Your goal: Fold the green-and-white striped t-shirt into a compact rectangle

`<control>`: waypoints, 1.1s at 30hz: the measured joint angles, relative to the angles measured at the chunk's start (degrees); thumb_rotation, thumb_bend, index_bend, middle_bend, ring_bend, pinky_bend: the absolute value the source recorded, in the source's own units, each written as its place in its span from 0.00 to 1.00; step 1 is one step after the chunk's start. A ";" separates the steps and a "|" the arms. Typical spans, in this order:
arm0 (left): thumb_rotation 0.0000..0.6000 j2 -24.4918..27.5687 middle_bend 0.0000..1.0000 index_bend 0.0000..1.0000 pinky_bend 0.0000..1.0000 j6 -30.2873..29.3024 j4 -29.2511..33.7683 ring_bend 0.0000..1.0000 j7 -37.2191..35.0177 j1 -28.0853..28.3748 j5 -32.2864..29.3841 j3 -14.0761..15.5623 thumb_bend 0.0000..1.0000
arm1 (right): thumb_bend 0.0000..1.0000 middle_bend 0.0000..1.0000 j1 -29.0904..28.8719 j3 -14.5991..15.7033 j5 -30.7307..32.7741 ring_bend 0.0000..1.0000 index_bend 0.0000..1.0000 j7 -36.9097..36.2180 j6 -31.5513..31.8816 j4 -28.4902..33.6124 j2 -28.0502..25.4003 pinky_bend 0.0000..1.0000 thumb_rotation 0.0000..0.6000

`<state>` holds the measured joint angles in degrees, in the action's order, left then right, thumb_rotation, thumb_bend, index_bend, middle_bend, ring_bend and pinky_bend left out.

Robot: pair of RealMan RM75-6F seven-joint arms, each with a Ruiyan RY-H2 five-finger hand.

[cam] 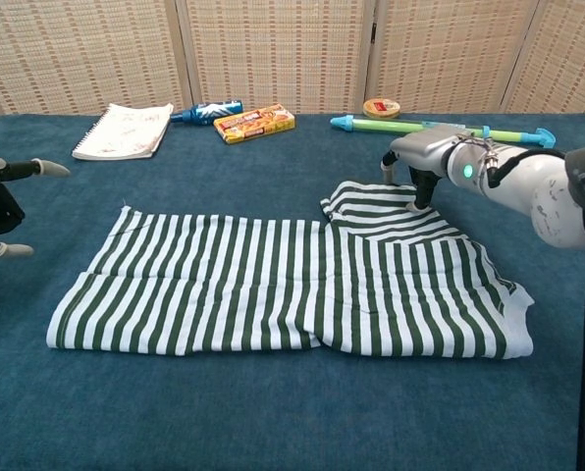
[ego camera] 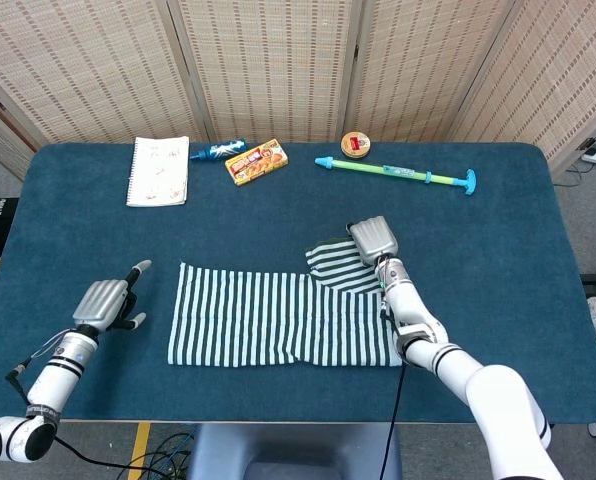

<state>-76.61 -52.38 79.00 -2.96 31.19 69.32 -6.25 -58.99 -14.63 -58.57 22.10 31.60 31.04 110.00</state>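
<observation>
Your shirt lies flat across the lower middle of the head view, a long striped band already narrowed, with one sleeve poking up from its top edge right of centre. It is thin, limp cloth: light, no stiffness, likely to drag and wrinkle on the blue table rather than slide cleanly. Expect any lifted edge to sag, so take it at corners or along a hem, not mid-panel.

Your right hand is at the tip of that sleeve, fingers pointing down onto the fabric. In the chest view the fingertips touch the cloth, but you cannot tell whether they actually pinch it or only press on it. Judging by that, the sleeve is the part to fold in next.

Your left hand hovers just off the shirt's left end, at the lower left of the head view, spread and holding nothing. The left hem is the natural hold for it.

Along the top of the frame, well apart from the shirt, sit a notebook, a blue tube, a snack box, a small round tin and a long toy. None blocks the fold; only a wide upward sweep of the right arm would come near the toy.
</observation>
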 measured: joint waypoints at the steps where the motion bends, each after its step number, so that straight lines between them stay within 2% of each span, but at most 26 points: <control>1: 1.00 0.00 0.87 0.00 0.91 0.01 -0.02 0.78 -0.03 -0.02 -0.01 0.00 0.33 | 0.30 0.99 -0.08 -0.03 0.07 1.00 0.29 0.10 -0.30 -0.26 0.15 1.00 1.00; 4: 1.00 0.02 0.87 0.00 0.91 0.00 -0.06 0.78 -0.05 -0.08 0.01 0.01 0.33 | 0.34 1.00 -0.23 -0.09 0.19 1.00 0.29 0.36 -1.06 -0.71 0.43 1.00 1.00; 10: 1.00 0.05 0.87 0.00 0.91 -0.15 0.18 0.78 0.07 -0.12 0.12 -0.05 0.33 | 0.39 0.99 -0.02 -0.14 0.27 1.00 0.36 0.41 -1.80 -0.57 0.14 1.00 1.00; 23: 1.00 -0.34 0.87 0.00 0.91 0.04 0.25 0.78 0.44 0.06 0.23 -0.05 0.33 | 0.40 1.00 1.59 0.44 -2.01 1.00 0.41 -1.98 0.60 2.26 -1.31 1.00 1.00; 33: 1.00 -0.28 0.87 0.00 0.91 -0.07 0.31 0.78 0.30 0.07 0.44 -0.14 0.33 | 0.40 1.00 3.74 1.07 -5.55 1.00 0.42 -4.25 7.52 7.56 -3.50 1.00 1.00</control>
<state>-76.89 -52.45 79.31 -2.66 31.27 69.76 -6.39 -55.26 -13.56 -64.12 17.85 39.12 38.60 106.50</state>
